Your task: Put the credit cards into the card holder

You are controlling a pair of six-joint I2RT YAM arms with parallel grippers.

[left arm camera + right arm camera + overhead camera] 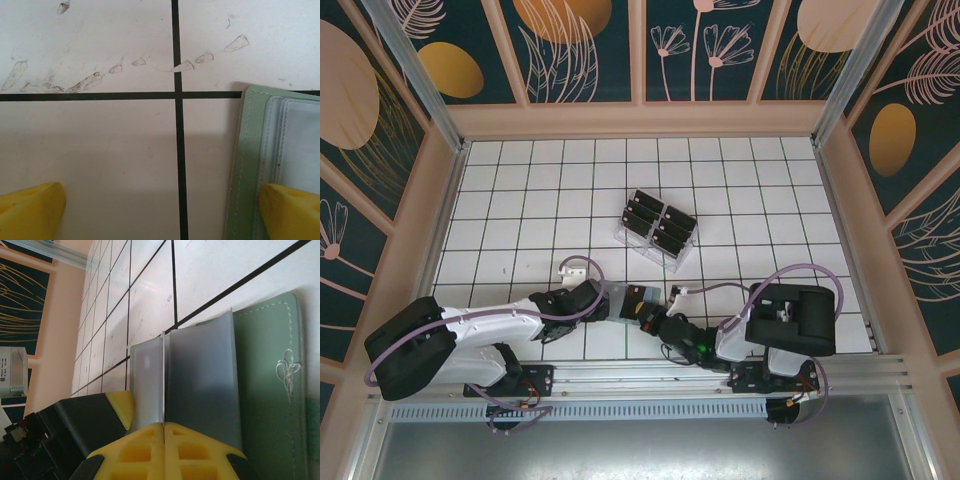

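The sage-green card holder (270, 390) lies open on the tiles, its clear sleeves (300, 135) exposed and a small flourish mark (287, 375) on its cover. My right gripper (164, 424) is shut on a thin clear sleeve page (639, 298), which shows edge-on (164, 375) and stands between two grey sleeve pages. My left gripper (162, 215) is open wide; its right fingertip (292, 210) rests on the holder's near edge and its left fingertip (30, 210) is over bare tile. Both grippers meet at the holder (618, 300) near the table's front middle.
A clear slotted rack (657, 230) holding several black cards stands about two tiles behind the holder. A small white piece (575, 266) is part of the left arm. Wooden walls (640, 120) enclose the tiled floor, and a metal rail (650, 375) runs along the front.
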